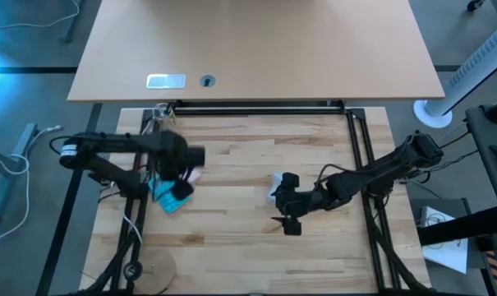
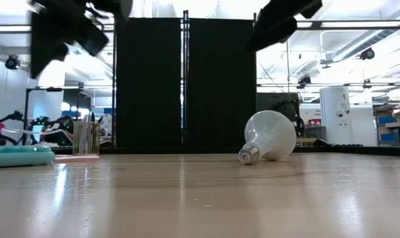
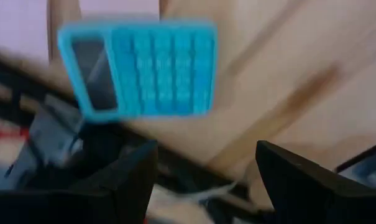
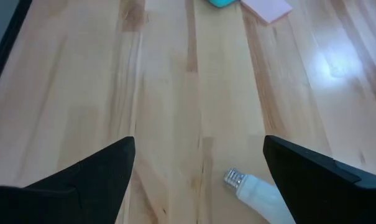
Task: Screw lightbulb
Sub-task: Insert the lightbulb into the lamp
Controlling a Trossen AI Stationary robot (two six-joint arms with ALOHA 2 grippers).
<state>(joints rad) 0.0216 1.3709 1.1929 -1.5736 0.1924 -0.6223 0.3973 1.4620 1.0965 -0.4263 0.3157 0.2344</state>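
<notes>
The white frosted lightbulb [image 2: 271, 135] lies on its side on the wooden table, with its grey screw neck [image 2: 248, 155] toward the table's left. It also shows in the high view [image 1: 274, 192] and in the right wrist view [image 4: 259, 194]. My right gripper [image 1: 283, 204] hangs open just above it, and the bulb lies near one finger. My left gripper [image 1: 181, 174] is open and empty above a blue calculator [image 3: 141, 67] at the table's left. The round wooden disc with the black socket [image 1: 152, 268] lies at the near left corner.
The blue calculator [image 1: 172, 199] lies flat beside a pink pad [image 4: 266, 7] near the table's left side. A small striped holder [image 2: 86, 137] stands at the far left. Black frame rails [image 1: 359, 140] run along the table's far and side edges.
</notes>
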